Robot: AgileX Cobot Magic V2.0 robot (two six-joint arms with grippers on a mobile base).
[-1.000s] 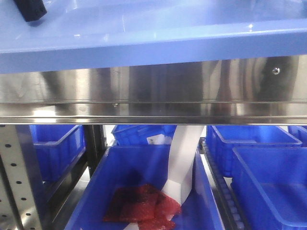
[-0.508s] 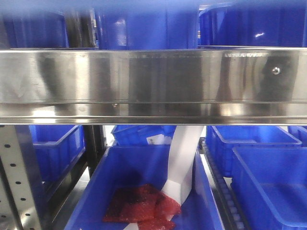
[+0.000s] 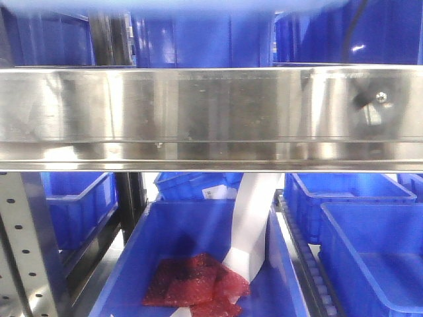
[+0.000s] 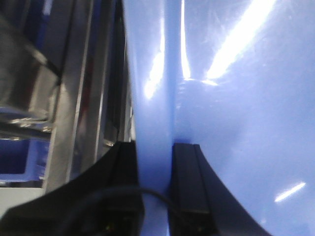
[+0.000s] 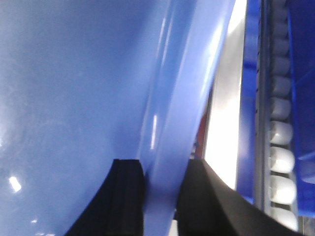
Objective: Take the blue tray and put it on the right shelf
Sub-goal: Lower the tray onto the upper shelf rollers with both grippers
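The blue tray (image 4: pixel 236 98) is smooth, glossy plastic; the right shelf (image 3: pixel 211 112) is shiny, streaky, reflective metal.

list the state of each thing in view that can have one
blue tray, held up, rim clamped on two sides
left gripper, shut on the tray rim
right gripper, shut on the tray rim
right shelf, tray not yet set on it, dark-blue bins behind the rail
lower bin, open, red bags inside
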